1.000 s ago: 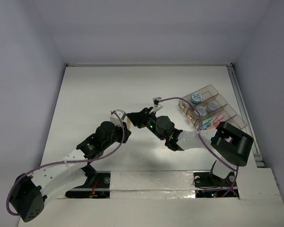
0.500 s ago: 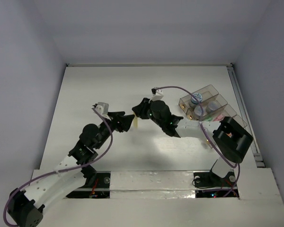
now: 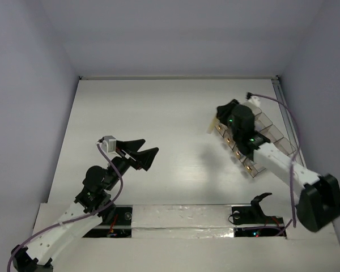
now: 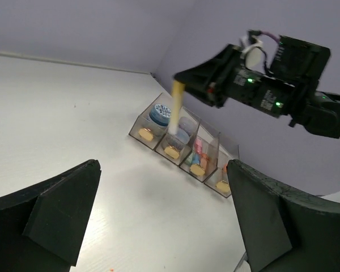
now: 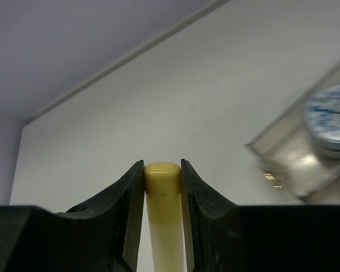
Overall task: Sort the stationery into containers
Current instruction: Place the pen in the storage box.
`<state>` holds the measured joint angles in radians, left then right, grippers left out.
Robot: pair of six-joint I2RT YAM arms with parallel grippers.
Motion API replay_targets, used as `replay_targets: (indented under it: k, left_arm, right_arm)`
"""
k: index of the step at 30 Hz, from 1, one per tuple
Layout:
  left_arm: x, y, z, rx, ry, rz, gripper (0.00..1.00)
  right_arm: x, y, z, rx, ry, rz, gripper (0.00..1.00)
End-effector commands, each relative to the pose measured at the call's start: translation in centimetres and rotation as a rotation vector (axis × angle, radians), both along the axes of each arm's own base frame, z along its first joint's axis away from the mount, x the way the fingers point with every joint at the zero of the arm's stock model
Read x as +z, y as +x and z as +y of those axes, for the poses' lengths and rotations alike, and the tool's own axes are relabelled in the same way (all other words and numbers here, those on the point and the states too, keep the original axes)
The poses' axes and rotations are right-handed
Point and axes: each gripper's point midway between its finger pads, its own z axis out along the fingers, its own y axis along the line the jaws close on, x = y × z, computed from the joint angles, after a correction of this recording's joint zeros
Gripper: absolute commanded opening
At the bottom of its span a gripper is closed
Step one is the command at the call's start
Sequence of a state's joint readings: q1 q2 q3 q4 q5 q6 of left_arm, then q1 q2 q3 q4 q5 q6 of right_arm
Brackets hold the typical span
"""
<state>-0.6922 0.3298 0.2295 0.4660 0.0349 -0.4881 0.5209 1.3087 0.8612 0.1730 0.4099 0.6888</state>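
Observation:
My right gripper (image 5: 162, 165) is shut on a pale yellow pen (image 5: 162, 192), which sticks out past the fingertips. From above, the right gripper (image 3: 216, 121) hangs in the air at the left end of the smoky-brown organiser tray (image 3: 275, 131), with the yellow pen (image 3: 213, 126) pointing down. In the left wrist view the pen (image 4: 177, 105) hangs over the tray (image 4: 212, 148), near a blue-white tub (image 4: 158, 113). The tub (image 5: 331, 122) lies in an end compartment. My left gripper (image 3: 144, 148) stands wide open and empty, well left of the tray; the left gripper (image 4: 164, 226) frames bare table.
Pink, blue and orange items (image 4: 199, 153) lie in the tray's middle compartments. The tray stands along the table's right side near a rail (image 3: 289, 122). White walls close the table at the back and both sides.
The left gripper has opened, let go of the yellow pen and pulled back to the left. The right gripper has carried the pen rightward to the tray's end.

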Motion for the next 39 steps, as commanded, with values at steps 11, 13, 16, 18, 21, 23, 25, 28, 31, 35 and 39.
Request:
replay_targets:
  k: [11, 13, 16, 18, 21, 23, 25, 28, 31, 35, 39]
  left_arm:
    - [0.5, -2.4, 1.4, -0.020, -0.081, -0.026, 0.95]
    - [0.3, -2.3, 1.8, 0.005, -0.088, -0.015, 0.95]
    - [0.3, -2.5, 1.8, 0.011, -0.087, -0.010, 0.96]
    - [0.1, -2.7, 1.5, 0.003, -0.079, -0.002, 0.96]
    - [0.1, -2.6, 1.7, 0.017, -0.078, 0.007, 0.96]
    - [0.2, -2.6, 1.8, 0.026, -0.081, 0.008, 0.96]
    - [0.2, -2.4, 2.1, 0.044, -0.082, 0.009, 0.97]
    - [0.1, -2.4, 2.3, 0.056, -0.084, 0.013, 0.97]
    - [-0.1, -2.2, 2.4, 0.070, -0.082, 0.019, 0.98]
    - [-0.6, -1.7, 2.5, 0.092, -0.068, 0.034, 0.98]
    - [-1.3, -1.0, 2.2, 0.113, -0.036, 0.054, 0.99]
  right_arm:
    - [-5.3, -15.6, -25.5, -0.738, -0.150, 0.235, 0.00]
    - [-5.7, -16.3, -27.0, -0.802, -0.180, 0.263, 0.00]
    - [-6.3, -16.3, -27.9, -0.839, -0.199, 0.299, 0.00]
    - [-6.2, -15.9, -28.0, -0.846, -0.199, 0.298, 0.00]
    - [-6.7, -15.3, -28.3, -0.858, -0.205, 0.319, 0.00]
    - [-7.9, -15.3, -28.7, -0.879, -0.209, 0.364, 0.00]
    - [-8.7, -15.2, -28.6, -0.876, -0.190, 0.388, 0.01]
    - [-9.9, -14.6, -28.4, -0.857, -0.168, 0.418, 0.45]
    - [-10.2, -14.5, -28.3, -0.850, -0.170, 0.438, 0.89]
    - [-4.2, -13.1, -27.5, -0.754, -0.163, 0.291, 1.00]
    - [7.1, -12.6, -24.7, -0.570, -0.123, -0.029, 1.00]
